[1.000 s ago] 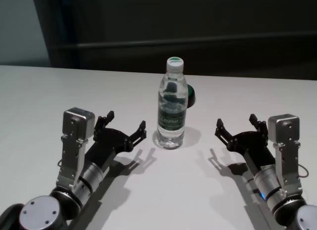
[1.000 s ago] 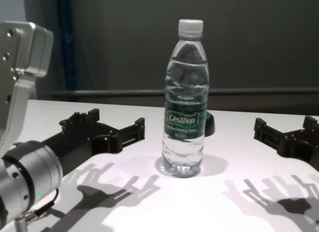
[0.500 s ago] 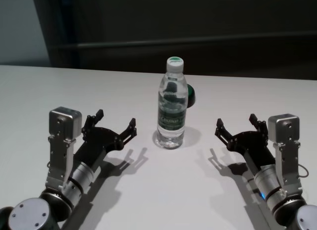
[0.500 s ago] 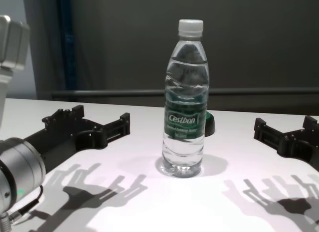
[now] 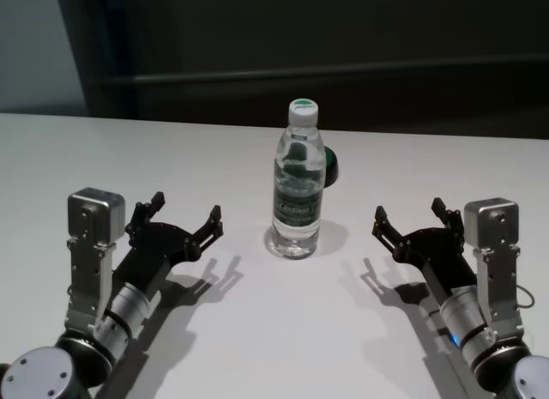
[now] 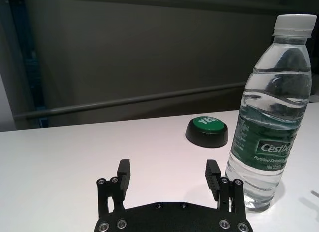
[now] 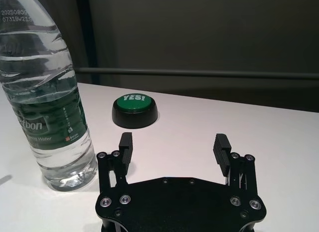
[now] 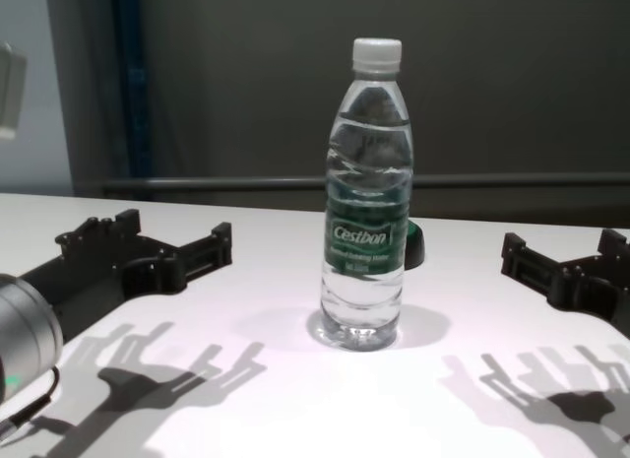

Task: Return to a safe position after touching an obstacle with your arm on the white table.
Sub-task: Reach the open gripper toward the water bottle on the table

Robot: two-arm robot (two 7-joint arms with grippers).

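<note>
Upright on the white table (image 5: 257, 330), between both grippers: the bottle (image 5: 298, 184), clear, white cap screwed on, water inside nearly to the neck, green label round the middle. Left gripper (image 5: 184, 220) low over the table, fingers spread wide, holding nothing, bottle ahead and off to its right, apart from it. Right gripper (image 5: 410, 216) likewise low, fingers wide, holding nothing, bottle ahead and to its left, apart. Beyond the bottle from both grippers, a clear gap behind its base: a low black puck (image 7: 135, 110) with a green top reading "YES!".
</note>
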